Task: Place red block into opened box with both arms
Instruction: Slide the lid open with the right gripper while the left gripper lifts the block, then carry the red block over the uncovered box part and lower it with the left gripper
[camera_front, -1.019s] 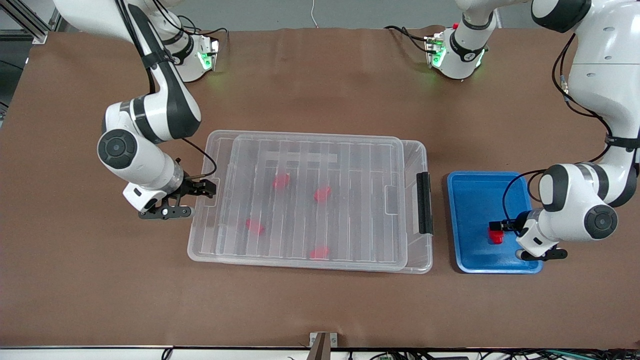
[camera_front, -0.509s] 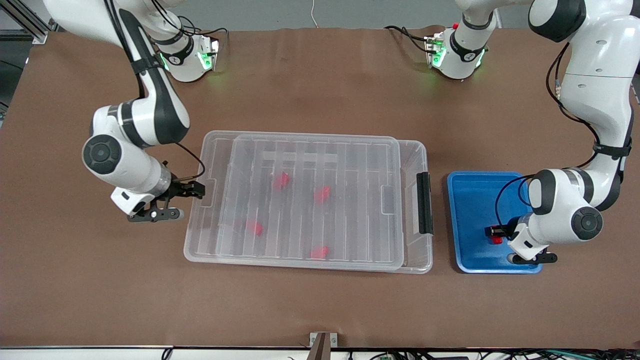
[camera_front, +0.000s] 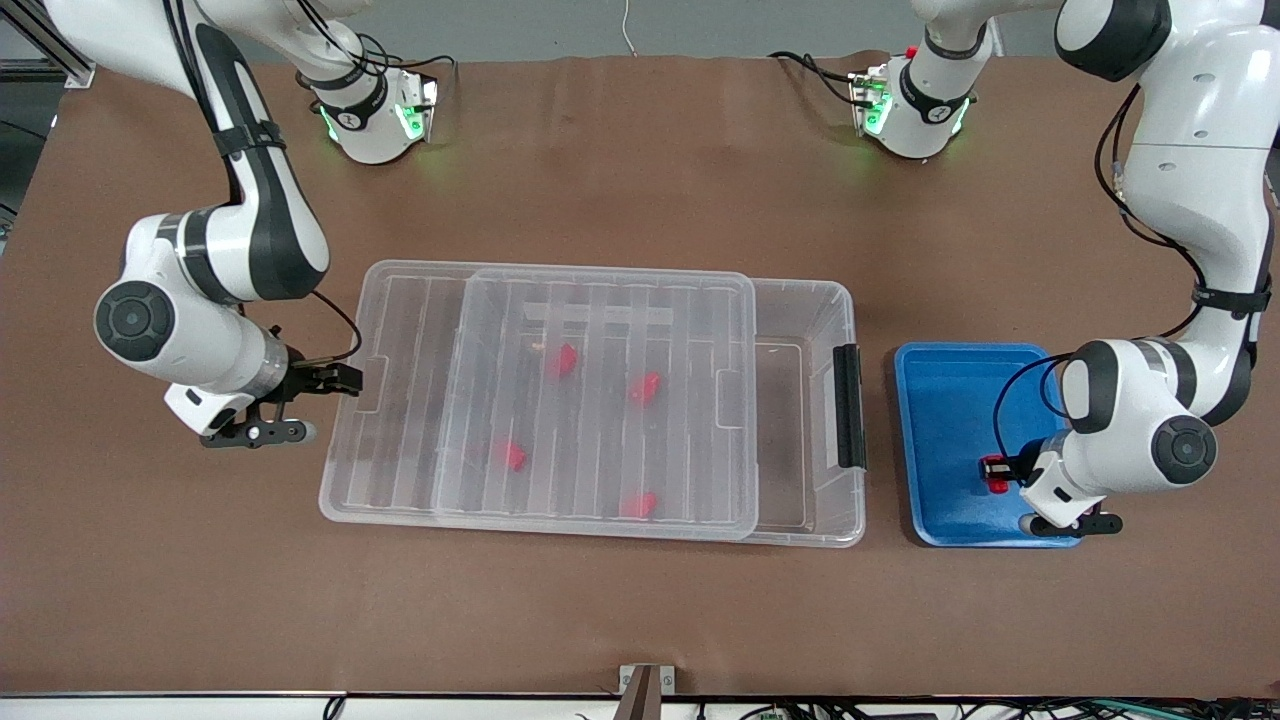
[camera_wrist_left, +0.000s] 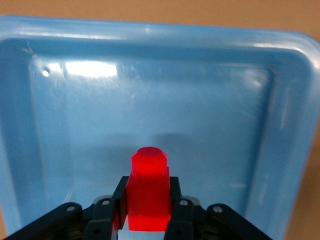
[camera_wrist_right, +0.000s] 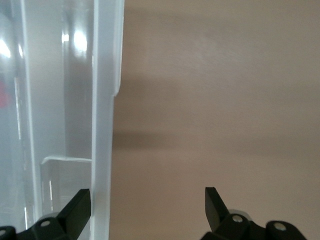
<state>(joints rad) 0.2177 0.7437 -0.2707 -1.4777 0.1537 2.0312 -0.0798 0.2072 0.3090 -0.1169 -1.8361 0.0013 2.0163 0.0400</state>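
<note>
The red block (camera_front: 993, 472) (camera_wrist_left: 147, 192) is in the blue tray (camera_front: 940, 400), and my left gripper (camera_front: 992, 468) (camera_wrist_left: 147, 212) is shut on it low over the tray floor. The box (camera_front: 840, 300) lies mid-table. Its ribbed clear lid (camera_front: 400, 330) sits shifted toward the right arm's end, baring a strip of the box by the black latch (camera_front: 848, 405). My right gripper (camera_front: 345, 380) (camera_wrist_right: 147, 205) is open at the lid's short end. The lid rim (camera_wrist_right: 102, 125) stands between its fingers, close to one of them.
Several other small red blocks (camera_front: 563, 360) lie in the box under the lid. The blue tray's rim (camera_wrist_left: 150, 45) surrounds my left gripper. Both arm bases (camera_front: 375, 110) stand along the table edge farthest from the front camera.
My left gripper has shut on the red block. My right gripper has moved toward the right arm's end, and the lid has slid with it, uncovering the box's latch end.
</note>
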